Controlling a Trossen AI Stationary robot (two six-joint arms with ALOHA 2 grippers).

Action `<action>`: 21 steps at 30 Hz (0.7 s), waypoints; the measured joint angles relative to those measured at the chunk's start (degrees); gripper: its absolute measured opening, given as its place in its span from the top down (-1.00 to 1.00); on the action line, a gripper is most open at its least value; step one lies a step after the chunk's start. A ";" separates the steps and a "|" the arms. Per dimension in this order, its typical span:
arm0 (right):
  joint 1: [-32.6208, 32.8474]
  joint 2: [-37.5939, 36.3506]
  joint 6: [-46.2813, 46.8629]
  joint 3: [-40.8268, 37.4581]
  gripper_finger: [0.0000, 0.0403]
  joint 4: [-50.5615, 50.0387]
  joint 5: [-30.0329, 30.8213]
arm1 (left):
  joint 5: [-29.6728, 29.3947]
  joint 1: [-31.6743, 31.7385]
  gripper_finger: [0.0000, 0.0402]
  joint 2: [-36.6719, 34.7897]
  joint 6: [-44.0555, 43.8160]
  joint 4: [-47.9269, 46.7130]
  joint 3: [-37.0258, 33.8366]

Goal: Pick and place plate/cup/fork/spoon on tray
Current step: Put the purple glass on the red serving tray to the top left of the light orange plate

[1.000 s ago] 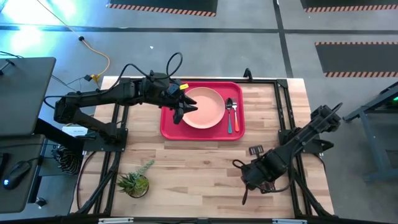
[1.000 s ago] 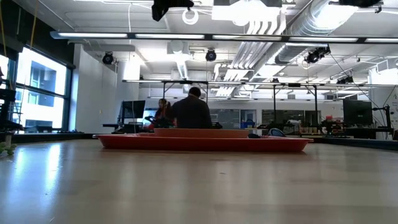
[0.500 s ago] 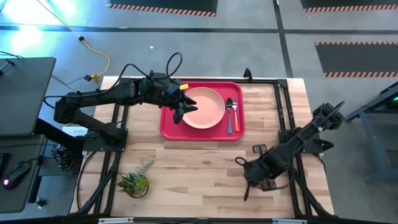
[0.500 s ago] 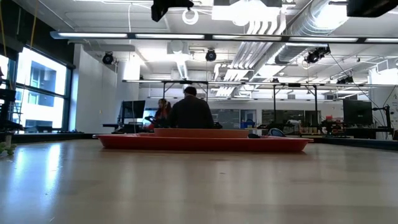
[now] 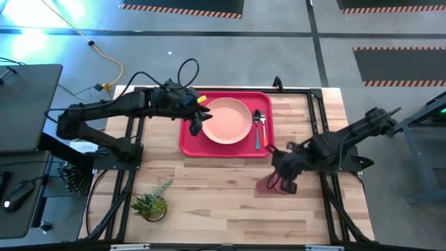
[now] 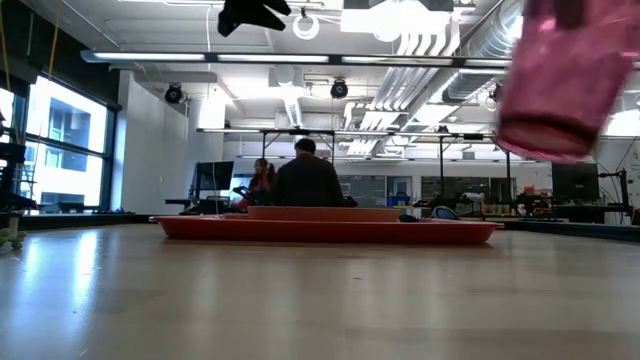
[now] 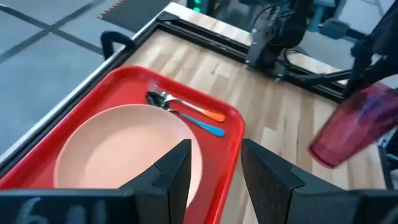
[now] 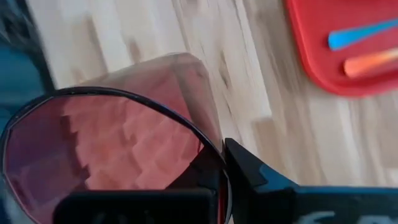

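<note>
- Right now the right claw point(image 5: 279, 183) is clamped on the cup point(image 5: 268, 185), one finger inside the rim and one outside, per the right wrist view.
- Cup is off the worktop point(image 5: 230, 195), carried tilted, just off the tray's front right corner. Low view shows its base well above the surface.
- Rim pinch leaves the base free, which looks right for setting it down upright.
- Left claw point(image 5: 197, 125) hangs over the left edge of the plate point(image 5: 228, 120), fingers apart and holding nothing.
- Plate, fork point(image 5: 263, 134) and spoon point(image 5: 256, 125) already sit in the tray point(image 5: 189, 143), cutlery side by side along the right of the plate.
- Cup looks like the last item. The bare tray strip is narrow, so landing on the cutlery is the likely risk.
</note>
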 joint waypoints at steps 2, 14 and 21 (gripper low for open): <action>-1.99 -1.19 0.31 0.00 1.00 3.32 0.02 | -0.89 0.00 0.35 -1.01 0.13 -1.52 0.00; -13.32 -3.41 -2.65 3.26 1.00 24.10 2.75 | -8.65 0.18 0.35 -7.89 3.07 -10.42 0.00; -19.22 -3.42 -5.32 8.73 1.00 27.30 6.03 | -14.16 0.17 0.35 -11.19 3.12 -12.72 0.00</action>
